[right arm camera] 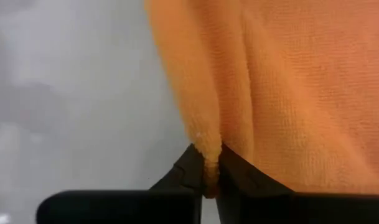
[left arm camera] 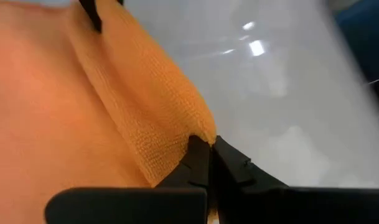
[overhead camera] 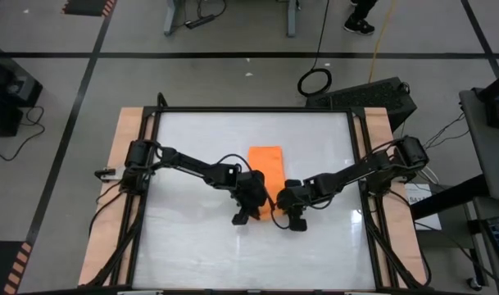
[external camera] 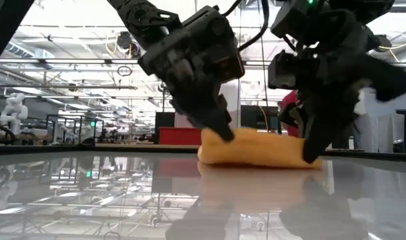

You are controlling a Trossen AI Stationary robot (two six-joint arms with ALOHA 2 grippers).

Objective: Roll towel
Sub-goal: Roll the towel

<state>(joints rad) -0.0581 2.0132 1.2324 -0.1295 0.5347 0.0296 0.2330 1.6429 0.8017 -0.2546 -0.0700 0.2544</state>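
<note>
Towel mid-desk, near edge pinched at both corners.
Bright orange, plain, long axis running toward the far desk edge, away from both arms; near end lifted into a soft curl. Left pincer clamped on one corner, right pincer on the other, equally close.

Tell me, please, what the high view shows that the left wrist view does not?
Only the high view shows the whole of both arms converging on the towel's near edge, and the whole white table with its wooden side rails. Only the left wrist view shows the left gripper's fingertips pinched shut on a corner of a folded-over edge, and the cloth's weave. Both show the orange towel lying on the glossy white surface.
</note>
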